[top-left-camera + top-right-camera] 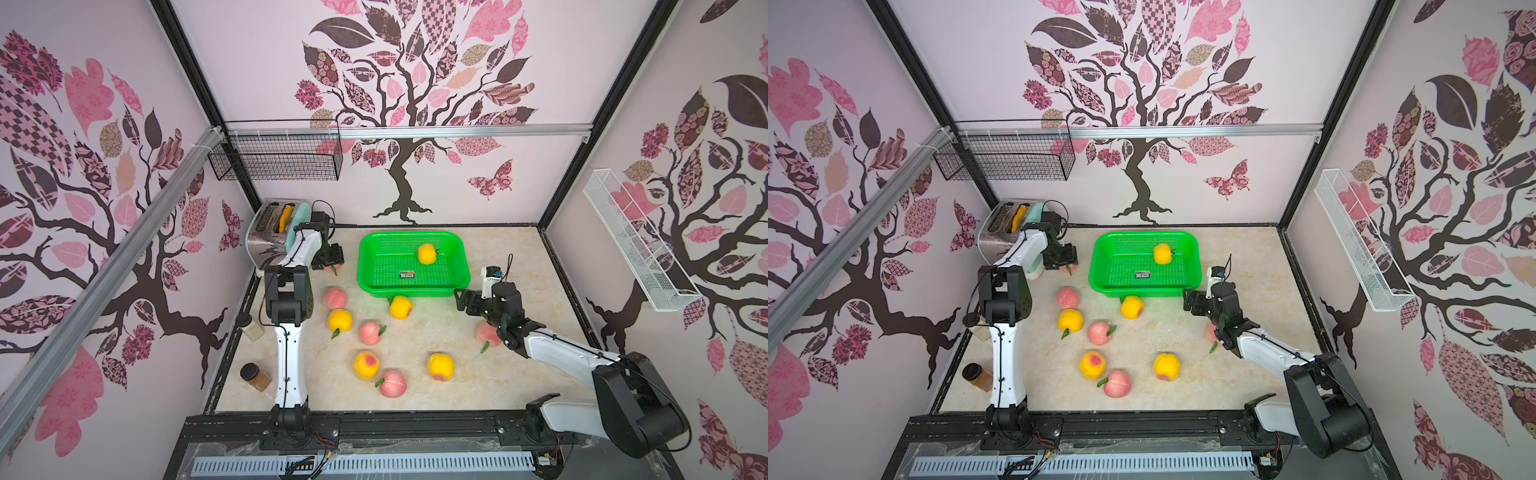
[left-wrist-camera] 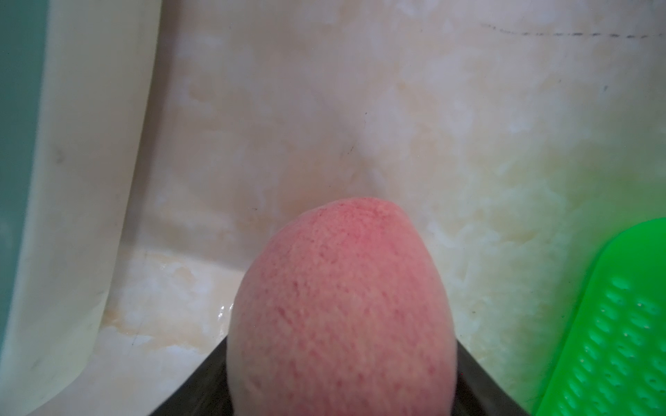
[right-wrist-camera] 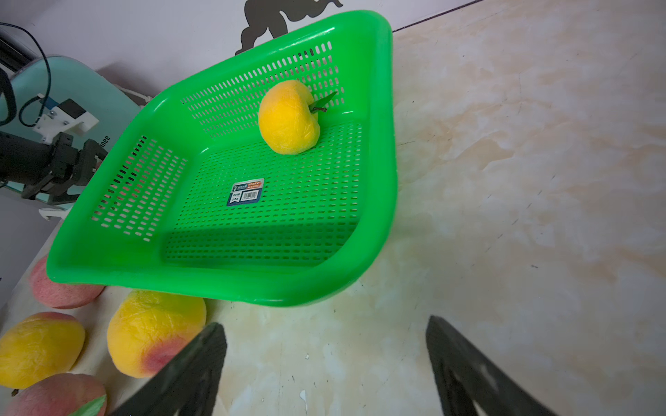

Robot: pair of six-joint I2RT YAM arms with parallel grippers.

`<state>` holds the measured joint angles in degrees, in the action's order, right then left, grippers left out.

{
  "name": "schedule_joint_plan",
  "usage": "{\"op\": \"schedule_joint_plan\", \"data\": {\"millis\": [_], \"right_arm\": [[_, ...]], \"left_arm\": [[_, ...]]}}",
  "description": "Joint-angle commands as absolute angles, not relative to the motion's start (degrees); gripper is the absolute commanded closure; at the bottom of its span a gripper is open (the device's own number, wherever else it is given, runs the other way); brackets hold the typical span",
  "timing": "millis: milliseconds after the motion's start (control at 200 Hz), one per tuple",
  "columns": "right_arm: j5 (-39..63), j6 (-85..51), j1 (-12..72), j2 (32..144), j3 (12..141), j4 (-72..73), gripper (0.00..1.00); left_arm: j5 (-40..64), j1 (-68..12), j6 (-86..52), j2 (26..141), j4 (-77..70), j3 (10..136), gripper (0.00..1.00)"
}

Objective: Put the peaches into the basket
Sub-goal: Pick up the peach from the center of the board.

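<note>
The left end effector is seen closed on a pink peach. In the left wrist view the fruit is pressed between the two dark fingers, whose inner faces are laid against its sides. In both top views this peach is placed low over the table, between the toaster and the green basket, just beside the basket end nearer the toaster. Whether it is lifted clear of the surface cannot be told.

The right end effector is held open, and nothing is gripped: only bare table is seen between its fingers. It is positioned near the basket's front right corner, without touching it.

One yellow peach is found inside the basket, on the perforated floor close to the far wall, with its leaf pointed away from the toaster. A small label is stuck to the basket floor nearer the front.

Eight more fruits are left outside the basket. A blushed peach is tucked just beside the basket's front wall, partly under the rim. A half-hidden peach, pink, is partly covered by the right arm. The scattered peaches, three pink and three yellow, are spread over the middle of the table, nearer the left arm.
</note>
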<state>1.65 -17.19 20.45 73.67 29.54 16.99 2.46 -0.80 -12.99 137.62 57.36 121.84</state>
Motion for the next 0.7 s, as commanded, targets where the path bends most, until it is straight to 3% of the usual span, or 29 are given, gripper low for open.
{"op": "schedule_joint_plan", "data": {"millis": [0, 695], "right_arm": [[2.6, -18.2, 20.6, 74.3, 31.6, 17.4, 0.11], [1.4, -18.1, 20.7, 74.9, 31.7, 17.1, 0.11]], "left_arm": [[2.5, -1.0, -12.2, 135.6, 56.5, 121.1, 0.30], [2.5, -1.7, -13.4, 129.4, 56.2, 119.7, 0.30]]}}
